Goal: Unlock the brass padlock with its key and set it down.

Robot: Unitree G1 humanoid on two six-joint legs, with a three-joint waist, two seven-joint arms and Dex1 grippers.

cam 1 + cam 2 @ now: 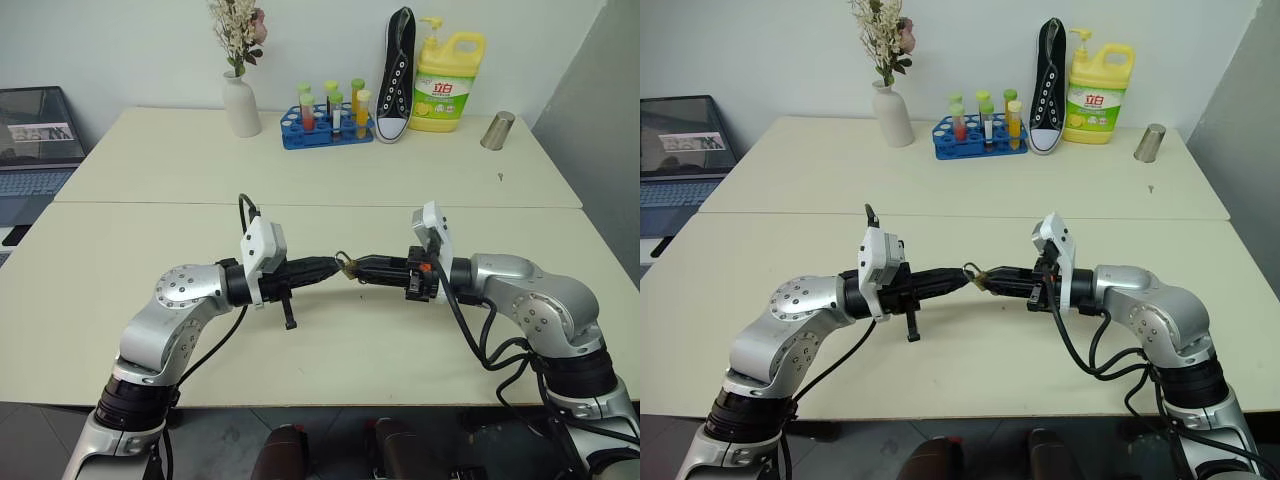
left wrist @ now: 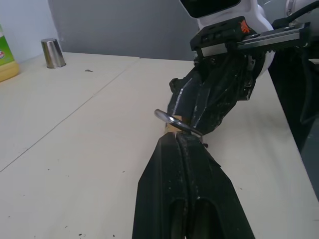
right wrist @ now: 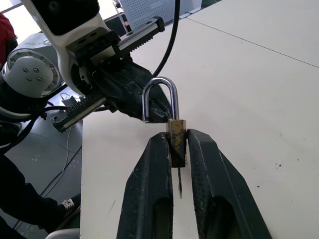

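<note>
The right gripper point(image 3: 177, 149) grips the brass padlock point(image 3: 176, 137); the left gripper point(image 2: 178, 142), closed, touches its shackle.

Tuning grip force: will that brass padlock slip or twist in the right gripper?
Probably rigid: the brass padlock looks like solid metal. Possibly slippery: the right gripper pinches only its narrow, smooth body. It may pivot, since its shackle sticks out above the fingers.

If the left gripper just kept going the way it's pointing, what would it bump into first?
Most likely the brass padlock, pinched in the right gripper directly ahead of the left gripper. The tips look nearly touching, though depth is hard to judge.
</note>
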